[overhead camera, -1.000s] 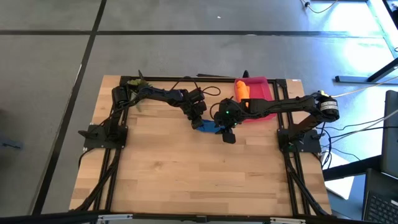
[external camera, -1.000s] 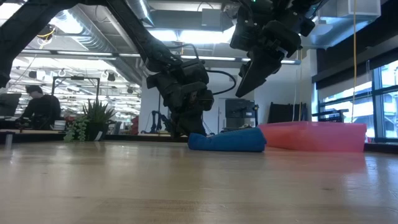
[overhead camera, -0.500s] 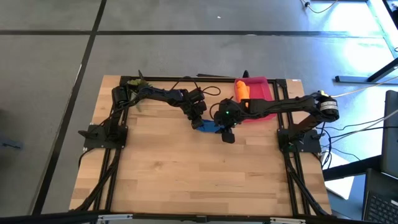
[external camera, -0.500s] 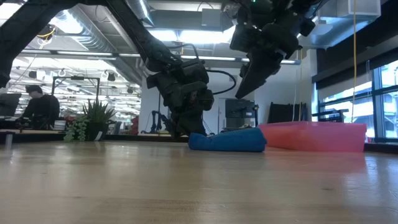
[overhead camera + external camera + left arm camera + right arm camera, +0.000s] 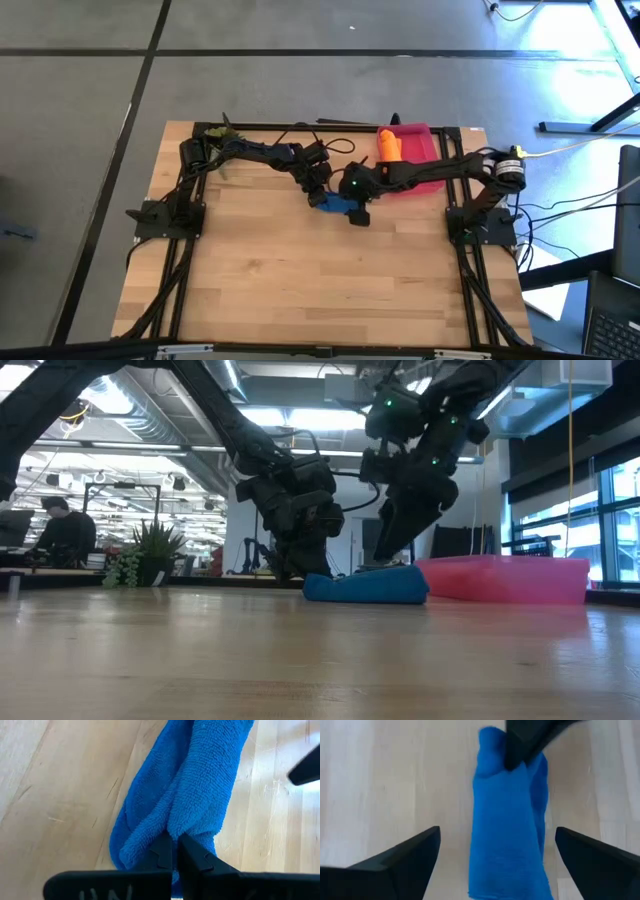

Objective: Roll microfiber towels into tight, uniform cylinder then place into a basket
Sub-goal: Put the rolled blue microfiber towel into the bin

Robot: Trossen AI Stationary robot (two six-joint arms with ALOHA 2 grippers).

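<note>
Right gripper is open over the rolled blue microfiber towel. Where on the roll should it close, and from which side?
Judging by its pose, grip the rolled blue microfiber towel at its free end, away from the end the left gripper pinches. Come straight down from above: the open right gripper already straddles the roll, a finger on each long side, so closing across its narrow width should hold the roll tight.

Wooden table (image 5: 300, 280) on grey floor (image 5: 300, 80), potted plant (image 5: 145, 555) at its far left corner, seated person (image 5: 62, 532) in the room behind, cables (image 5: 560, 215) beside the table
</note>
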